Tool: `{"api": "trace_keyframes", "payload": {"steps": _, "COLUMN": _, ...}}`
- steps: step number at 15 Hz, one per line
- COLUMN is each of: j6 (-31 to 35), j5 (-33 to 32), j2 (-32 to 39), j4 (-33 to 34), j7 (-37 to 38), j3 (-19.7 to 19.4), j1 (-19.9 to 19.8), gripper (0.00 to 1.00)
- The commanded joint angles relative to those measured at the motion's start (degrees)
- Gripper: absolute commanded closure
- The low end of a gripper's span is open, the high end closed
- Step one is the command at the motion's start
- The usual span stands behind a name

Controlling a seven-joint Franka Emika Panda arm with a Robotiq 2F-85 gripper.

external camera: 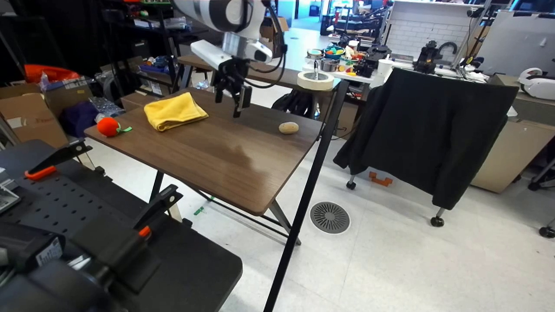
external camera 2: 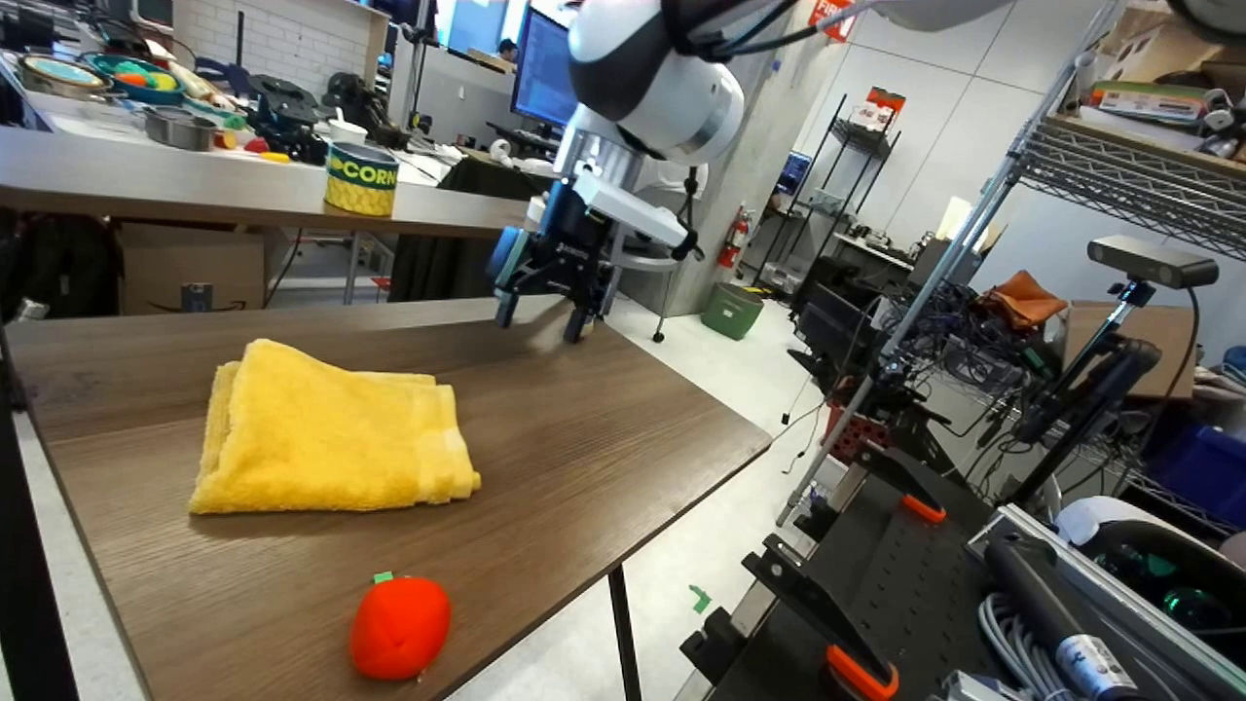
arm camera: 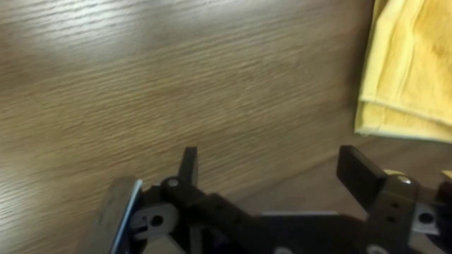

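In the upper middle of an exterior view, the Franka Emika Panda arm is showing rounded white shells and dark grey bands, a silver cylinder shining below beside an oblong white casing. Black cables are looping there. Low in the wrist view, the black Robotiq gripper is baring silver screws and holed grey plates

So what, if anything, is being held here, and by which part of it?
Nothing is held: the jaws stand open, with only brown tabletop showing between them in the wrist view. The yellow towel lies apart from them.
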Motion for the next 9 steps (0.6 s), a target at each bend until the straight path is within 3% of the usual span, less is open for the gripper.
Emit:
{"api": "trace_keyframes", "payload": {"steps": 1, "j6": 10.4, "j5": -3.9, "j2": -4.5, "j4": -11.1, "j7": -1.2, "j3": 1.0, "j1": 6.7, "gripper": 0.00}}
{"api": "trace_keyframes", "payload": {"steps": 6, "j6": 29.9, "j5": -9.8, "j2": -4.0, "j4": -18.4, "j7": 3.7, "j3": 0.6, "j1": 19.8, "gripper": 0.00}}
{"api": "trace_keyframes", "payload": {"steps": 9, "j6": 39.4, "j5": -13.5, "j2": -2.7, "j4": -18.7, "j7": 10.5, "j3": -4.6, "j1": 29.5, "gripper": 0.00}}
